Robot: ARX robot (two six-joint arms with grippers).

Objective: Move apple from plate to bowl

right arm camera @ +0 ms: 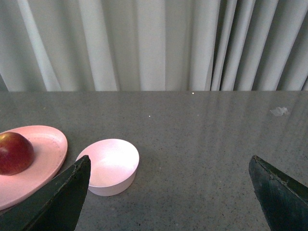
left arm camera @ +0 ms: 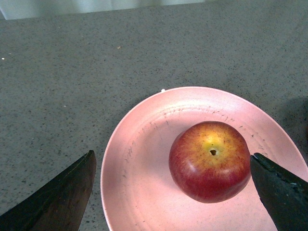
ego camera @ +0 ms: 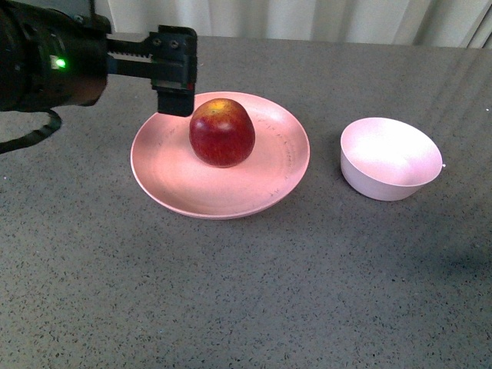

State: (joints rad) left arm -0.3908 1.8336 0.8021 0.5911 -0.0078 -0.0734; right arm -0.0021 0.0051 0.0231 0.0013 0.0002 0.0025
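Observation:
The dark red apple [ego camera: 222, 132] with a yellow patch on top sits on the wide pink plate [ego camera: 177, 196], left of centre. My left gripper [ego camera: 177, 100] hovers open just behind and left of the apple. In the left wrist view the apple [left arm camera: 210, 161] lies on the plate [left arm camera: 139, 159] between the spread fingers, close to one fingertip [left arm camera: 269, 178]; the left gripper [left arm camera: 172, 156] holds nothing. The small pale bowl [ego camera: 390, 157] stands empty to the right of the plate. My right gripper [right arm camera: 169, 159] is open over bare table, with the bowl [right arm camera: 110, 166], plate [right arm camera: 48, 144] and apple [right arm camera: 14, 153] off to one side.
The grey speckled tabletop [ego camera: 254, 292] stretches around the plate and bowl. A pale curtain [right arm camera: 154, 43] hangs behind the table's far edge. The left arm's black body [ego camera: 46, 65] fills the upper left of the front view.

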